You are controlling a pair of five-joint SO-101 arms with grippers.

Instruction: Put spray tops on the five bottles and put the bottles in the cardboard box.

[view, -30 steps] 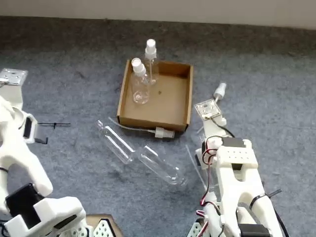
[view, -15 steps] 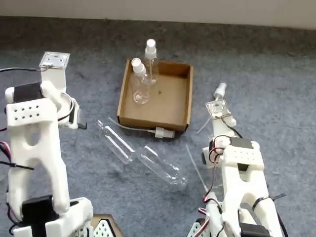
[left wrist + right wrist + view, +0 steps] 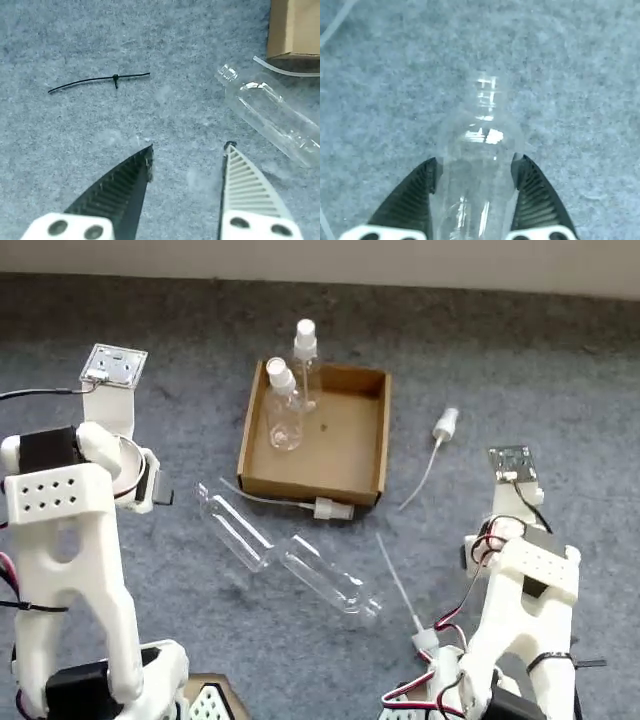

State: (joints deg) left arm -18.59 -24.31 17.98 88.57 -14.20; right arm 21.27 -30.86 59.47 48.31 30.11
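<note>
1. Arm pose. The left arm stands at the left of the grey carpet (image 3: 560, 370). The left gripper (image 3: 189, 148) points down over bare carpet with its jaws spread wide and nothing between them. The right arm reaches away on the right side. The right gripper (image 3: 475, 160) is closed around a clear bottle (image 3: 481, 132), whose open neck points away from the jaws.

2. Count.
- Bottles: five. Two capped bottles (image 3: 283, 418) (image 3: 305, 365) stand upright in the far left part of the cardboard box (image 3: 350, 455). Two uncapped bottles (image 3: 235, 528) (image 3: 328, 578) lie end to end on the carpet near the box. One is in the right gripper.
- Loose spray tops: three, each with a thin dip tube. One (image 3: 446, 424) lies right of the box, one (image 3: 332, 508) lies against the box's near wall, and one (image 3: 426, 640) lies beside the right arm's base.

3. Appearance. All bottles are transparent. The tops are white.

A black cable tie (image 3: 100, 79) lies on the carpet beyond the left gripper.
</note>
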